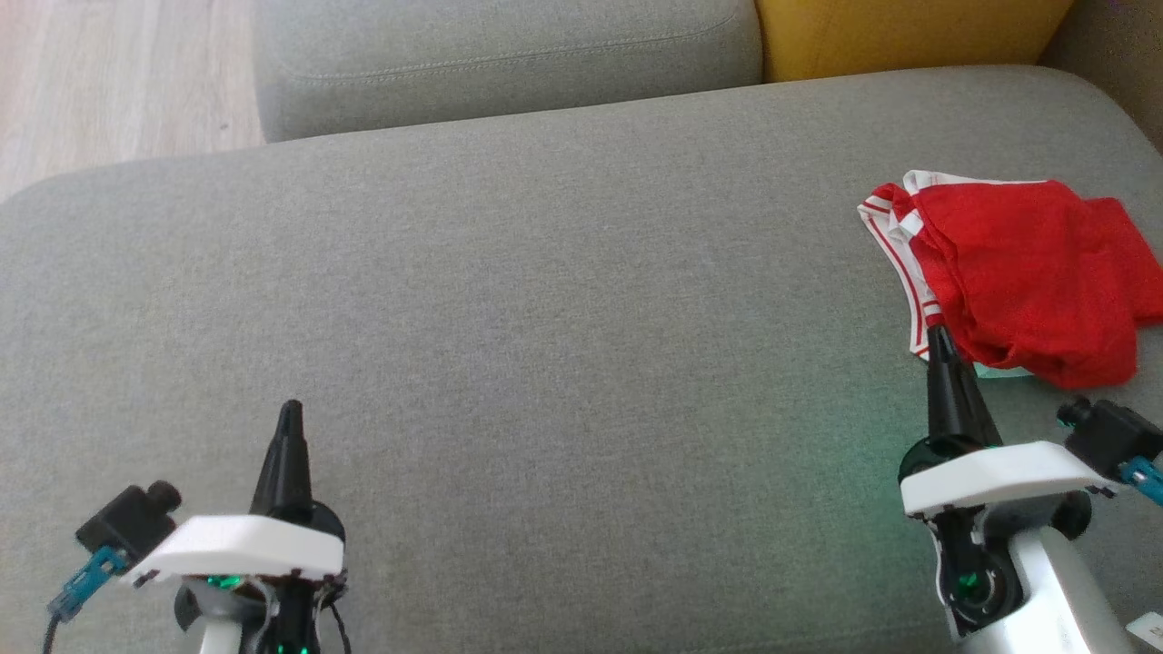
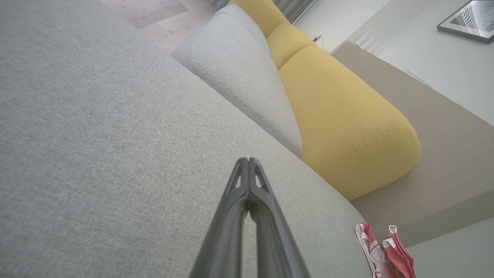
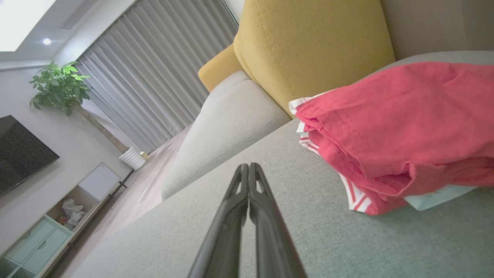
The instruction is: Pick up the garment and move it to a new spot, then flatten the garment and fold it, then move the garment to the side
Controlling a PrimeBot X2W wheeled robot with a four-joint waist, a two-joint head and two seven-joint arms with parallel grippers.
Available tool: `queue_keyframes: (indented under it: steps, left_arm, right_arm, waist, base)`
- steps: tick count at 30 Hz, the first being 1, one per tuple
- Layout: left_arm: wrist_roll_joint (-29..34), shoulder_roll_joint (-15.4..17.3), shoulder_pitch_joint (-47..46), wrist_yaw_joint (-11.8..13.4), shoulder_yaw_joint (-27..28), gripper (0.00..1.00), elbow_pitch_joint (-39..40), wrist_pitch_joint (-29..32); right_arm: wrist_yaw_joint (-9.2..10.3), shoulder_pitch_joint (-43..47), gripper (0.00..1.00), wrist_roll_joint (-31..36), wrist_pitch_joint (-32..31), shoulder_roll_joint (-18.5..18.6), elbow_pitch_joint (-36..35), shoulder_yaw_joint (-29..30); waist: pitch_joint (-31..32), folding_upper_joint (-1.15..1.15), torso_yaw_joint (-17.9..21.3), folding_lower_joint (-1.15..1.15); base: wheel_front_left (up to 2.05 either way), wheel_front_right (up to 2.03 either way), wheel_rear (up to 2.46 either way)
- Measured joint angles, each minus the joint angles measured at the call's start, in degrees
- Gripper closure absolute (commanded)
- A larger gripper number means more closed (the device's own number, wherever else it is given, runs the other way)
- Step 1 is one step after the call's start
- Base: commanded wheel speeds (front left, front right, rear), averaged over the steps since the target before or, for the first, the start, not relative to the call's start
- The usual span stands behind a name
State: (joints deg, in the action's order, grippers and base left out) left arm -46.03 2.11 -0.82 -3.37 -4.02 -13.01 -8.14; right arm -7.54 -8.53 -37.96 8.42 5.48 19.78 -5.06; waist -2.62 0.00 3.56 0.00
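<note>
Garment (image 1: 1027,272) red, white-striped trim, loosely folded on sofa (image 1: 509,291)

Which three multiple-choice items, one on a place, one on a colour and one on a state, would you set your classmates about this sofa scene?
1. Where on the grey seat does the garment lie?
A. At the robot's right end
B. In the middle
C. At the robot's left end

2. What colour is the garment's main cloth?
A. Blue
B. Green
C. Red

3. How do the left pincer and right pincer stand?
A. Both wide open
B. Both shut and empty
C. The left one shut on the garment

Key:
1 A: the head view shows it at the right edge, by the right pincer's tip.
2 C: the cloth is red, with white striped trim.
3 B: each wrist view shows its fingers pressed together with nothing between them.
</note>
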Motion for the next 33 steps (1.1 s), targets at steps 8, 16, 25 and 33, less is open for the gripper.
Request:
queue_keyframes:
  steps: [8,16,25,33]
  left_arm:
    - [-4.3,0.0,-0.6,-0.2,1.0,1.00,-0.2,1.1]
    - [-8.6,0.0,-0.6,-0.7,1.4,1.00,-0.4,2.6]
    - [-13.4,0.0,-0.6,-0.8,2.7,1.00,-0.6,4.1]
    - [-17.7,0.0,-0.7,-1.4,3.1,1.00,-1.0,5.4]
  right_arm:
    - [0.00,0.2,1.00,-5.1,-1.2,-0.1,-0.5,0.9]
    - [0.00,1.1,1.00,-10.4,-2.5,-0.2,-0.6,2.0]
    - [0.00,1.1,1.00,-16.0,-3.9,-0.5,-1.0,3.2]
    - [0.00,1.1,1.00,-21.2,-4.9,-0.8,-1.4,4.1]
  waist:
    - [0.2,0.00,-0.3,0.00]
    - [0.5,0.00,-0.7,0.00]
    - [0.7,0.00,-1.0,0.00]
    - [0.9,0.00,-1.4,0.00]
  base:
    - [0.00,0.00,0.00]
    - [0.00,0.00,0.00]
    - [0.00,0.00,0.00]
    - [0.00,0.00,0.00]
